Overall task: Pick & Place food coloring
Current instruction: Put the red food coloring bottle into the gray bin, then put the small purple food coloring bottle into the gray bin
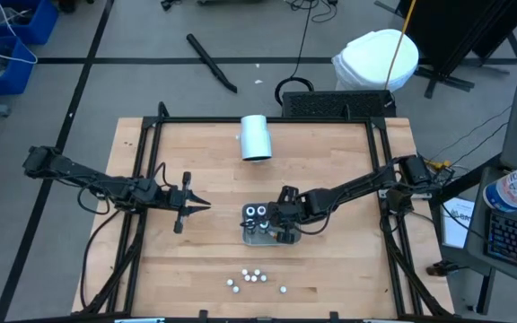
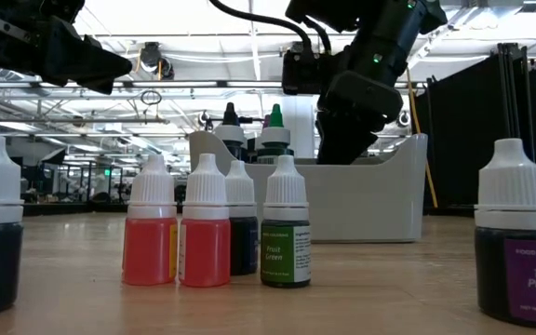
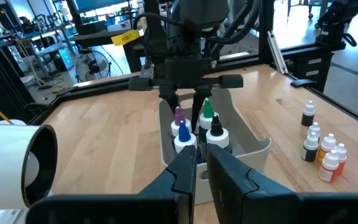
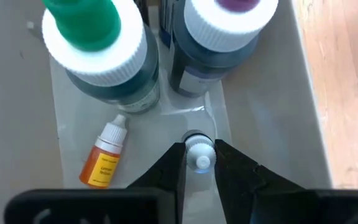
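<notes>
right gripper [image 4: 199,163]: we see it down inside the grey tray [image 4: 278,112], fingers partly open around a small white-capped food coloring bottle [image 4: 199,154]
left gripper [image 1: 197,205]: fingers slightly open, holding nothing, hovering left of the tray
in tray: orange bottle [image 4: 104,154] lying flat, larger bottles upright
loose bottles [image 1: 254,278]: near front table edge

Right gripper [image 4: 199,163] fingers are partly open around the white cap of a small food coloring bottle [image 4: 199,153] inside the grey tray [image 4: 291,118]. An orange bottle [image 4: 104,155] lies beside it; two large bottles [image 4: 101,53] stand beyond.
</notes>
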Controlling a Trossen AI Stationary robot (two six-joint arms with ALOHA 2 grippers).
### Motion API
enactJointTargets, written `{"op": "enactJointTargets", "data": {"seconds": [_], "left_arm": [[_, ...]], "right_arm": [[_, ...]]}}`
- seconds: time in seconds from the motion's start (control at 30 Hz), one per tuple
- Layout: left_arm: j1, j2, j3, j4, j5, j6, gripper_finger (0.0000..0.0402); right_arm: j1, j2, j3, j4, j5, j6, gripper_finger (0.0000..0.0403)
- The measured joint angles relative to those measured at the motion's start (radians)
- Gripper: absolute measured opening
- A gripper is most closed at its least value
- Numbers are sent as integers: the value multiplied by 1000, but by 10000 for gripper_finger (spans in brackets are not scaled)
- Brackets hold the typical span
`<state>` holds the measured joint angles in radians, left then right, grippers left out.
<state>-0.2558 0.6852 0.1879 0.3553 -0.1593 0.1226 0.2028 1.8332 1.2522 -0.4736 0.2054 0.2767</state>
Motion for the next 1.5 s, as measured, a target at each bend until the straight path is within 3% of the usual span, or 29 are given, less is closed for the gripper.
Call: {"op": "enactJointTargets", "data": {"seconds": [0.63,1.07,1.3,1.5], "left_arm": [[0,0,0,0,0,-3,47],[0,0,0,0,0,11,47],[0,0,0,-7,0,6,47],[0,0,0,-10,0,3,47]], "right_arm": [[-2,0,0,40,-48,8,75],[-7,-11,-2,44,-52,8,160],[3,-153,-2,12,-52,-25,155],[57,-323,-2,14,-46,-151,140]]}}
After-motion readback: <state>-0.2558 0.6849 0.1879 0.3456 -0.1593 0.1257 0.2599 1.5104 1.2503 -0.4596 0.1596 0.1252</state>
